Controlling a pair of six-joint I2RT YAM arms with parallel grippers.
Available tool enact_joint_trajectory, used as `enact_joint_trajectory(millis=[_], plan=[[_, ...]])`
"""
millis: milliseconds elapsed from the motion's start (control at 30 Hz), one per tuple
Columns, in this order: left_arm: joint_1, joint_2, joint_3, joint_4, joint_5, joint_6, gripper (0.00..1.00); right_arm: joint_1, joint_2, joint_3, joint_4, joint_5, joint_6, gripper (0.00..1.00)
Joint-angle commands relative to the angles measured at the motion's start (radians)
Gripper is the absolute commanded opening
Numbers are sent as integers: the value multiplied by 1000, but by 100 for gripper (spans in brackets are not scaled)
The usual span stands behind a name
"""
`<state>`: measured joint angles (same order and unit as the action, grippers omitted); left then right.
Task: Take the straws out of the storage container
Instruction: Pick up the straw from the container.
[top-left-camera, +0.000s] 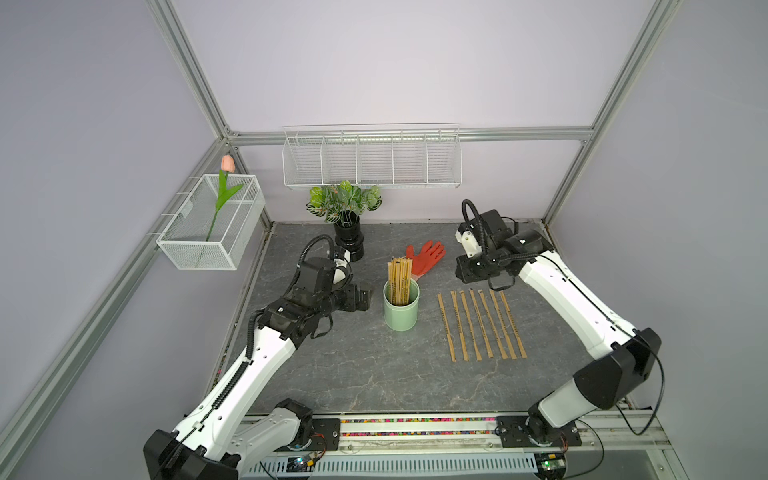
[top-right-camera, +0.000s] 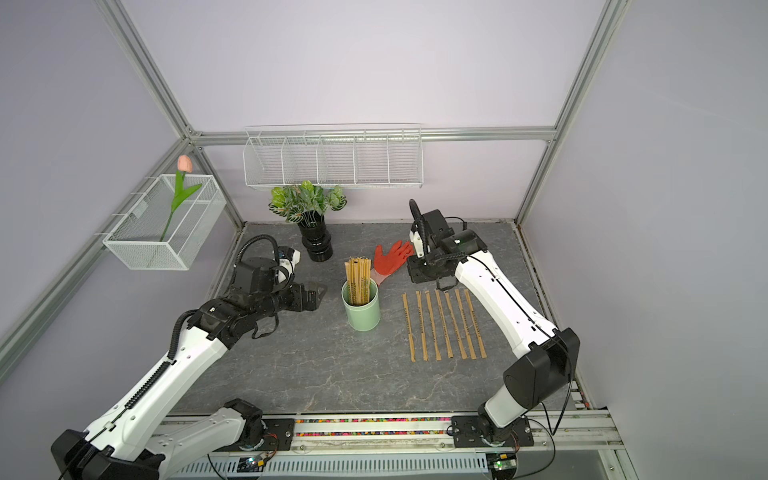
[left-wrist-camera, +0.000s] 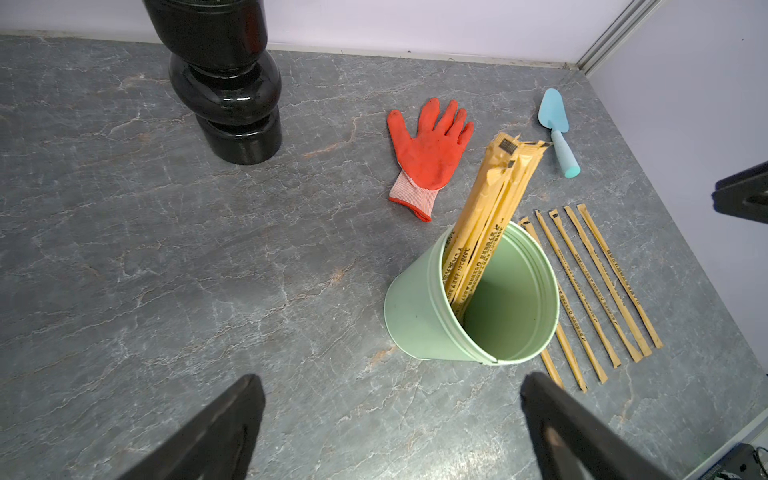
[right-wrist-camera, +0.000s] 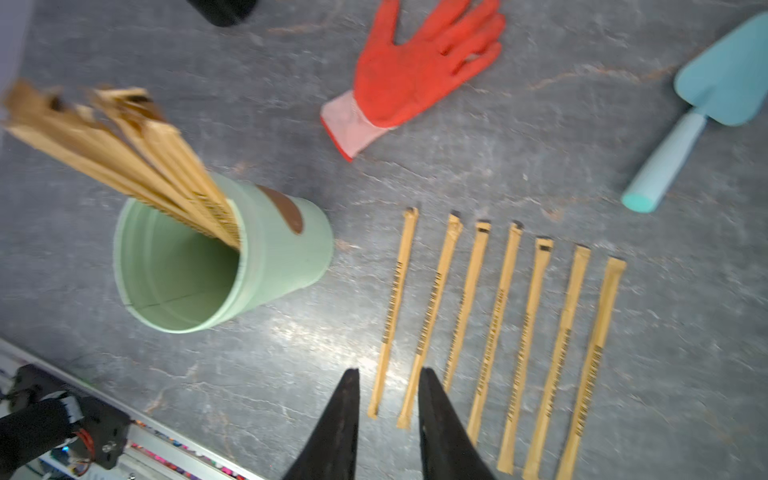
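Observation:
The mint-green storage container (top-left-camera: 401, 313) (top-right-camera: 360, 313) stands upright mid-table with a bundle of tan paper-wrapped straws (top-left-camera: 400, 278) (left-wrist-camera: 494, 195) (right-wrist-camera: 124, 153) leaning in it. Several more straws (top-left-camera: 482, 324) (top-right-camera: 444, 324) (right-wrist-camera: 496, 324) lie in a neat row on the table to its right. My left gripper (top-left-camera: 365, 297) (left-wrist-camera: 392, 378) hovers just left of the cup, wide open and empty. My right gripper (top-left-camera: 467, 268) (right-wrist-camera: 389, 370) hangs above the far end of the row, its jaws a little apart with nothing between them.
A red glove (top-left-camera: 426, 257) lies behind the cup. A black vase with a leafy plant (top-left-camera: 349, 241) stands at the back. A blue trowel (left-wrist-camera: 557, 129) lies at the back right. White wire baskets (top-left-camera: 372, 162) (top-left-camera: 212, 220) hang on the walls.

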<state>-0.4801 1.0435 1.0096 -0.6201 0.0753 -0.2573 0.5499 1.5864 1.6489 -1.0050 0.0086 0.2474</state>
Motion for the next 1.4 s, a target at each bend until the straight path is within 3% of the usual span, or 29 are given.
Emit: enact_joint_trajectory(millis=[0, 200, 400, 833, 1367], plan=[[-5, -21, 8, -11, -29, 5, 100, 92, 8, -9, 149, -8, 61, 30], [-5, -36, 6, -11, -51, 3, 100, 214, 83, 23, 258, 21, 48, 31], [-5, -37, 6, -12, -58, 3, 100, 262, 211, 116, 247, 3, 48, 33], [-5, -33, 8, -14, -48, 4, 100, 280, 370, 239, 234, -30, 62, 30], [-5, -29, 8, -13, -41, 3, 100, 280, 426, 286, 205, -36, 64, 26]])
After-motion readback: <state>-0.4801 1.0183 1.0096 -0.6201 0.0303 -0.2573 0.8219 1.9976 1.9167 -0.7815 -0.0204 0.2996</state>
